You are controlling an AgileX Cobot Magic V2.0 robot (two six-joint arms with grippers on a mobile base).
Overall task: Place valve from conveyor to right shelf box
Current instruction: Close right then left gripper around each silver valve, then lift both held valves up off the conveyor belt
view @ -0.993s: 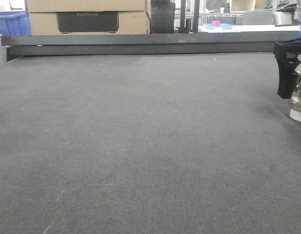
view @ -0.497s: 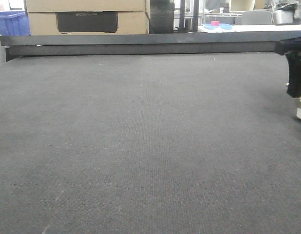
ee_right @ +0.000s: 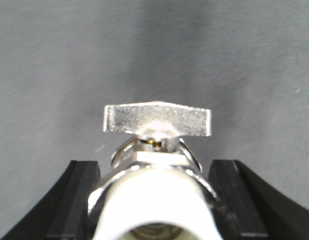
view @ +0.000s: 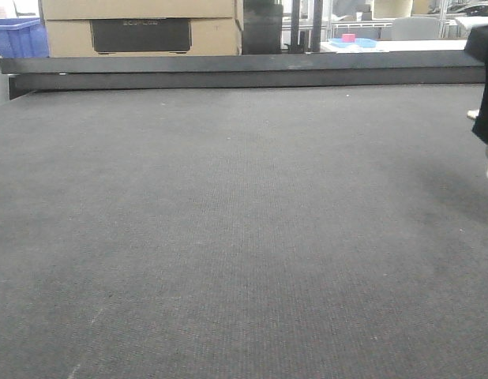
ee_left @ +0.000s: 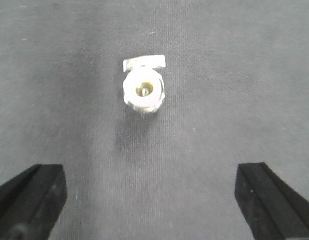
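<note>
Valve (ee_right: 153, 197) clamped in the right gripper (ee_right: 155, 167) over the conveyor (view: 228, 221).
The valve's long axis runs straight toward the right wrist camera, white cap nearest. Its flat metal lever (ee_right: 158, 120) lies crosswise on top, and a black finger presses each side of the body; whether it is off the belt cannot be told. In the left wrist view the left gripper (ee_left: 150, 200) is spread wide and holds nothing. Ahead of it, a second valve (ee_left: 143, 91) stands on end on the belt, white end facing the camera and lever toward the top edge. The belt is dark grey and finely woven, closed at the far side by a dark rail (view: 228, 71). Beyond it stand cardboard boxes (view: 141, 24) and a blue crate (view: 19, 38). The right arm (view: 487, 79) shows black at the right edge.
</note>
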